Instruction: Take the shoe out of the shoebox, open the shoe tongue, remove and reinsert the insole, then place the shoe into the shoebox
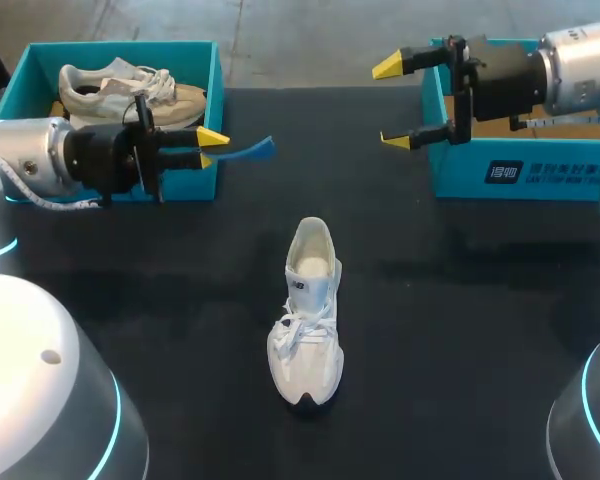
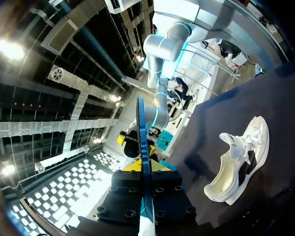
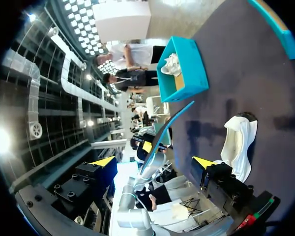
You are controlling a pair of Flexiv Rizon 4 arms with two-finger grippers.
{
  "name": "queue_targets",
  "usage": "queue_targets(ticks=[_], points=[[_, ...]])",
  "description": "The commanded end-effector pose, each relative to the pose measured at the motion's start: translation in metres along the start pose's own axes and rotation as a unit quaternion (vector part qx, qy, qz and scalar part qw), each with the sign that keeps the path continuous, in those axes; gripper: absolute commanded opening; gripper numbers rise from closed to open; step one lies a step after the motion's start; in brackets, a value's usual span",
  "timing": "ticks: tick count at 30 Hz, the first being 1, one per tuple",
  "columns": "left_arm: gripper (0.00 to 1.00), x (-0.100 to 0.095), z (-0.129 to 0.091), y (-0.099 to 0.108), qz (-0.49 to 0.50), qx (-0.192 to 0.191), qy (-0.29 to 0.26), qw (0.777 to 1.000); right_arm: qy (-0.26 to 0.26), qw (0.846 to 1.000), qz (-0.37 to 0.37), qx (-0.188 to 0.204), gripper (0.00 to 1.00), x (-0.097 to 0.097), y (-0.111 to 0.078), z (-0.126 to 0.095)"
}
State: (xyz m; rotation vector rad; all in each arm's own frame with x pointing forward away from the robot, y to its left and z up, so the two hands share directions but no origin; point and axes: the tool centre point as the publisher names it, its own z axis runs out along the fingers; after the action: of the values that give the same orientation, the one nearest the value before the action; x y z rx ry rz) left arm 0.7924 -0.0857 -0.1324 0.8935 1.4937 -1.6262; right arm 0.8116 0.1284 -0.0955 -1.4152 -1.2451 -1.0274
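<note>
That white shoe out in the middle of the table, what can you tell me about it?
The white shoe is a low sneaker of pale fabric, with white laces bunched over its middle, a dark label on the tongue and a dark patch at the toe. It stands upright on the dark table, toe toward the robot, heel toward the far edge, its opening showing a cream inside. Only the table touches it.
</note>
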Motion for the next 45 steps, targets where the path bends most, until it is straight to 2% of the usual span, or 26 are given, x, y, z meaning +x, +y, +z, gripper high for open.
queue_targets(ticks=[1, 5, 14, 18, 26, 28, 36, 45], points=[[0.00, 0.000, 0.000, -0.001, 0.000, -0.001, 0.001, 1.000, -0.002, 1.000, 0.001, -0.001, 1.00, 0.001, -0.001, 0.001], [0.00, -0.001, -0.001, -0.002, -0.025, 0.007, 0.004, 1.000, -0.002, 1.000, 0.001, -0.001, 1.00, 0.001, -0.001, 0.001], [0.00, -0.008, 0.000, -0.025, -0.152, 0.029, 0.027, 0.988, -0.002, 1.000, 0.001, -0.001, 1.00, 0.001, -0.001, 0.001], [0.00, -0.008, 0.001, -0.029, -0.223, 0.034, 0.023, 0.974, -0.002, 1.000, 0.001, -0.001, 1.00, 0.001, -0.001, 0.001], [0.00, -0.011, 0.006, -0.035, -0.345, 0.012, 0.016, 0.939, -0.002, 1.000, 0.001, -0.001, 1.00, 0.001, -0.001, 0.001], [0.00, -0.015, 0.006, -0.033, -0.381, -0.002, 0.005, 0.925, -0.002, 1.000, 0.001, -0.001, 1.00, 0.001, -0.001, 0.001], [0.00, -0.029, 0.007, -0.030, -0.507, -0.003, -0.017, 0.862, -0.002, 1.000, 0.001, -0.001, 1.00, 0.001, -0.001, 0.001], [0.00, -0.029, 0.011, -0.019, -0.649, 0.019, -0.010, 0.760, -0.002, 1.000, 0.001, -0.001, 1.00, 0.001, -0.001, 0.001]])
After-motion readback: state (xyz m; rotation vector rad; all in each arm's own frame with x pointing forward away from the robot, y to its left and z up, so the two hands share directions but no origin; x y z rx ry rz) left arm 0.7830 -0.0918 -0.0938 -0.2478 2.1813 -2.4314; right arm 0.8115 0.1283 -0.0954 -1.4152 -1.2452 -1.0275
